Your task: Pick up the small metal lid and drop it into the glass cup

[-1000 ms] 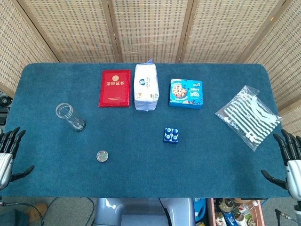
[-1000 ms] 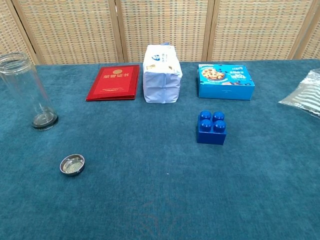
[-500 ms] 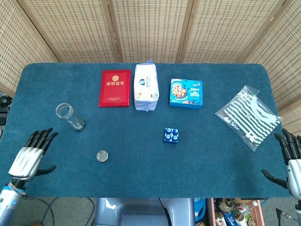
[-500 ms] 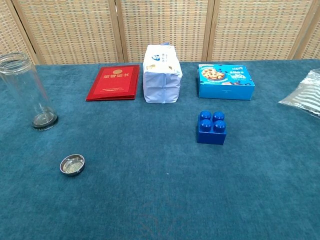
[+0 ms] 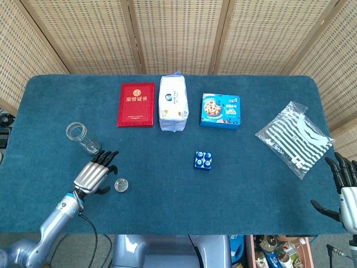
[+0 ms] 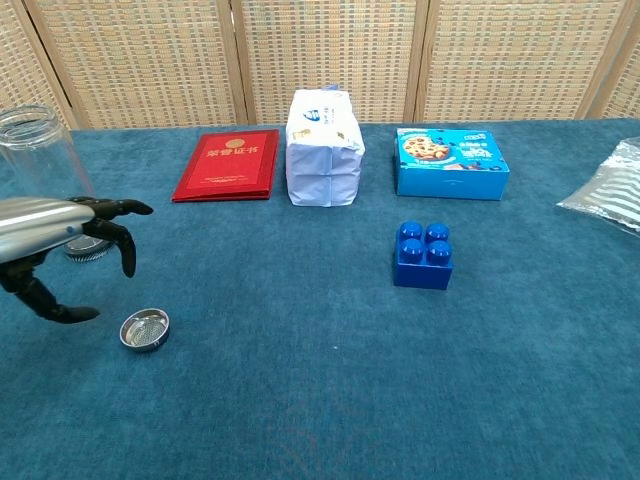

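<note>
The small round metal lid (image 5: 121, 185) (image 6: 145, 330) lies flat on the blue table near the front left. A tall clear glass cup (image 5: 83, 138) (image 6: 50, 165) stands upright behind and to the left of it. My left hand (image 5: 96, 172) (image 6: 55, 245) hovers just left of the lid with its fingers spread and nothing in them; in the chest view it covers the cup's lower part. My right hand (image 5: 346, 187) stays at the table's front right edge, fingers apart and empty.
Along the back stand a red booklet (image 5: 135, 104), a white tissue pack (image 5: 173, 103) and a blue cookie box (image 5: 221, 110). A blue toy brick (image 5: 203, 160) sits mid-table. A striped plastic bag (image 5: 295, 138) lies at the right.
My left hand has swung in from the table's front left edge towards the right, arriving beside the lid. The right hand has barely moved. Lid and cup have not shifted.
</note>
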